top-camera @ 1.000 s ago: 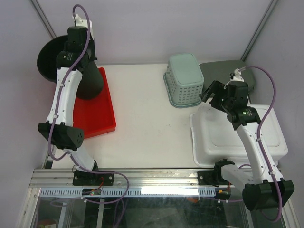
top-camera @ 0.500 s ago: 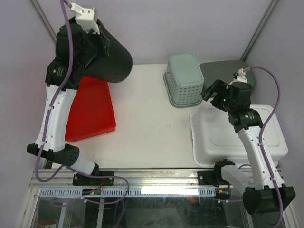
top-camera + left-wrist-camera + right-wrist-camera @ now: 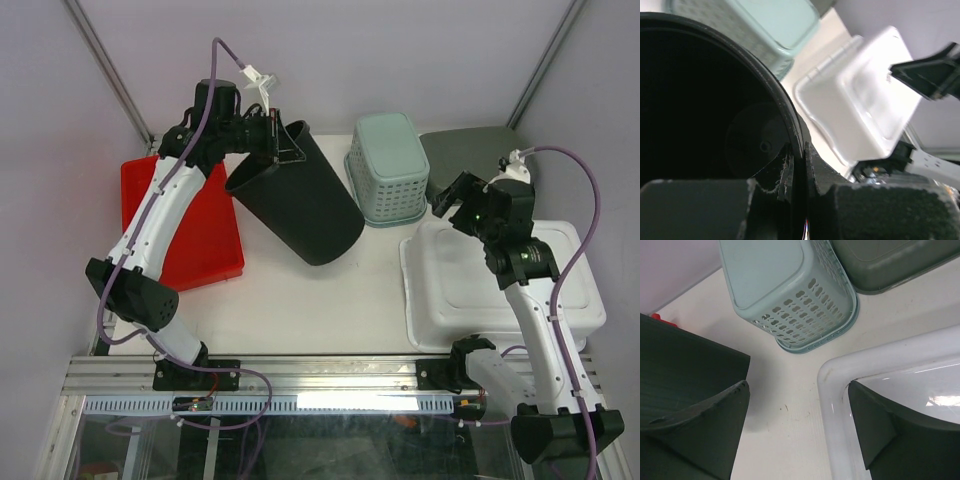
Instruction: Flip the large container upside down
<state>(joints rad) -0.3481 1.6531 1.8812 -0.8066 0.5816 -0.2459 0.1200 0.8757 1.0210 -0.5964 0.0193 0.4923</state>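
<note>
- The white table [image 3: 300,290] was the biggest thing
- A big white tub [image 3: 500,290] sat bottom up on the table's right side
- The black container [image 3: 300,200] hung tilted over the middle, open end up and bottom end low, between the red tray [image 3: 205,235] and the green basket [image 3: 388,165]
- The left gripper [image 3: 278,148] pinched its rim tight, one finger inside and one outside
- The right gripper [image 3: 447,197] was spread wide, holding nothing, above the white tub's corner

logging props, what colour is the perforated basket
Pale mint green basket, clearest in the right wrist view.
</note>
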